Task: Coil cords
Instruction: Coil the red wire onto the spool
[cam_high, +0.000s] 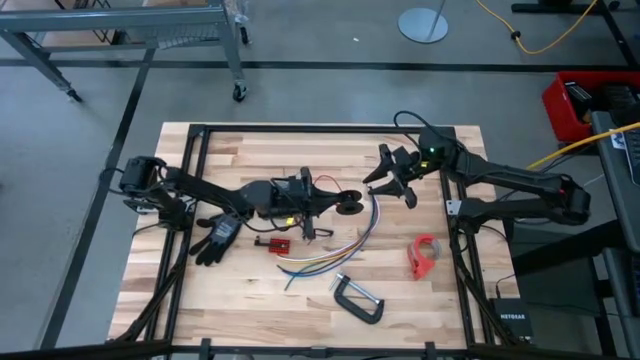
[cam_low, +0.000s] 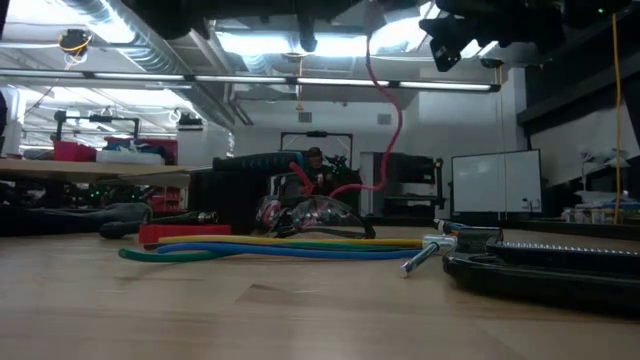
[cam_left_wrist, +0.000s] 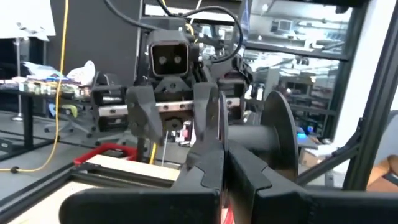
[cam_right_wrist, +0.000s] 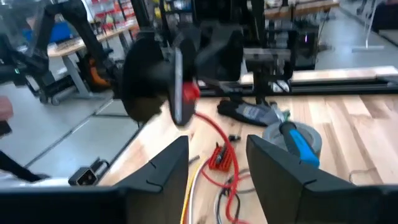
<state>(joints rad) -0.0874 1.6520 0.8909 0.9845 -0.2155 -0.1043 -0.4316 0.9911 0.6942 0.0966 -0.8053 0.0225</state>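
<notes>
1. Spool (cam_high: 350, 203) held off the table by the left gripper (cam_high: 335, 204), jaws clamped on it near mid-table.
2. Right gripper (cam_high: 392, 172) faces it, jaws apart, empty.
3. Red cord (cam_right_wrist: 214, 134) trails from the spool – barely wound, I judge.
4. Coloured cords (cam_high: 335, 252) lie loose on the table (cam_high: 200, 290) – coiling mostly left.
</notes>
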